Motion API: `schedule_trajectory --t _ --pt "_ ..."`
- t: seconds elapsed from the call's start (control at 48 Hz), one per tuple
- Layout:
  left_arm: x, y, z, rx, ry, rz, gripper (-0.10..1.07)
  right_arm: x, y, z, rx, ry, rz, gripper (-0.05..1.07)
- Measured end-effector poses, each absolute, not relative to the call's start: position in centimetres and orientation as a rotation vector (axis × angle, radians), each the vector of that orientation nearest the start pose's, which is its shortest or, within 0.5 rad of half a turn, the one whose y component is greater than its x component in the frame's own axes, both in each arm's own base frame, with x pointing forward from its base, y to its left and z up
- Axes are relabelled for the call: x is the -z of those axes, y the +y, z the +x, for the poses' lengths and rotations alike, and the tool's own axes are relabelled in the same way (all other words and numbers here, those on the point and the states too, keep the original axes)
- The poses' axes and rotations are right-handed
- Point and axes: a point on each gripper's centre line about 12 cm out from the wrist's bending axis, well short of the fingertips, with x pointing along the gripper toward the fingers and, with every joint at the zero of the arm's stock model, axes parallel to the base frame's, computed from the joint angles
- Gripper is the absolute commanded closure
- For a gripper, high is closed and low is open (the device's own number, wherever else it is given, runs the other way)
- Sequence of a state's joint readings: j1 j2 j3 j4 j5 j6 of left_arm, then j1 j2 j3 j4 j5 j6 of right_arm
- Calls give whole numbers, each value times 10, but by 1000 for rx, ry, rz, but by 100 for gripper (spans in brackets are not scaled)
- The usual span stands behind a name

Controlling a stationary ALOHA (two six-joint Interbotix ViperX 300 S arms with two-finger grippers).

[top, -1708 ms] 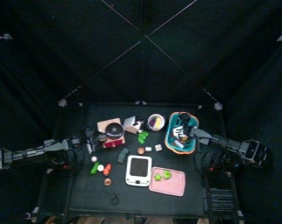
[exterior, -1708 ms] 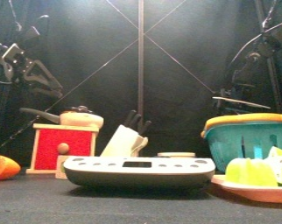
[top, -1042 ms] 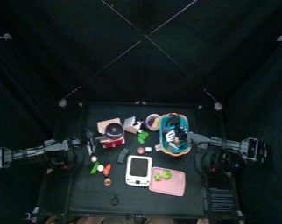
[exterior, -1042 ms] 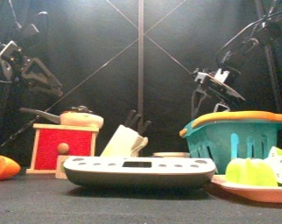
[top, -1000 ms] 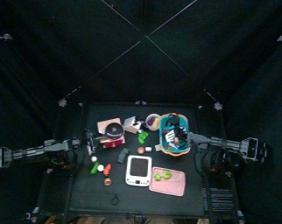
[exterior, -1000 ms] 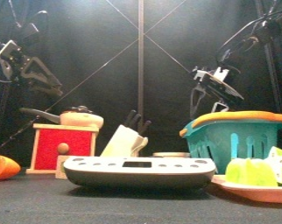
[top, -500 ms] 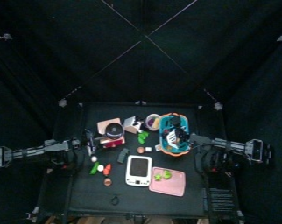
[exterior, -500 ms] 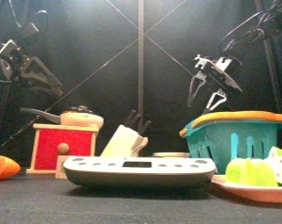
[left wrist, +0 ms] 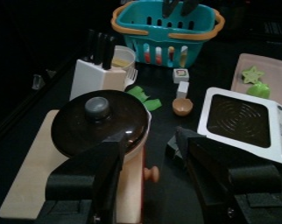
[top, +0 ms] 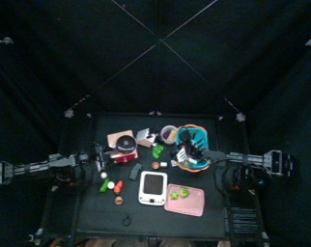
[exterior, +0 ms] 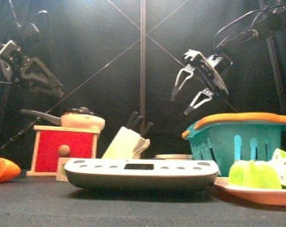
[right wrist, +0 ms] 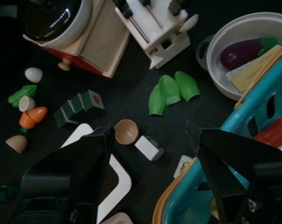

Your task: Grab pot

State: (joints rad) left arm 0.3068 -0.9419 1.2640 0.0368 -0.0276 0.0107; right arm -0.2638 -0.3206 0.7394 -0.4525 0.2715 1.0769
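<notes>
Right tool [exterior: 195,86] hangs wide open, holding nothing — the pot [right wrist: 246,45] lies below it, beside the teal basket [exterior: 238,135].

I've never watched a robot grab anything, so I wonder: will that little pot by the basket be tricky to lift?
Probably light: the pot looks like a small toy. It seems stiff, so its rim should take a pinch. It holds a purple piece, which might spill if the pot tips. The teal basket beside it could crowd the open right gripper.

pot [right wrist: 251,45]: partly behind basket [right wrist: 231,166] rim | contents: purple eggplant, pale yellow slice
</notes>
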Motion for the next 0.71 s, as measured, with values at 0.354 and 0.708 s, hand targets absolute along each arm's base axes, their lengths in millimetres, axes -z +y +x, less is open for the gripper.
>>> schedule_trajectory --t 0.354,0.708 --pt "-221 57 181 -298 302 1 12 -208 -104 333 591 612 655 6" --pt "-221 57 181 -298 302 1 12 -203 -123 318 733 715 637 6"
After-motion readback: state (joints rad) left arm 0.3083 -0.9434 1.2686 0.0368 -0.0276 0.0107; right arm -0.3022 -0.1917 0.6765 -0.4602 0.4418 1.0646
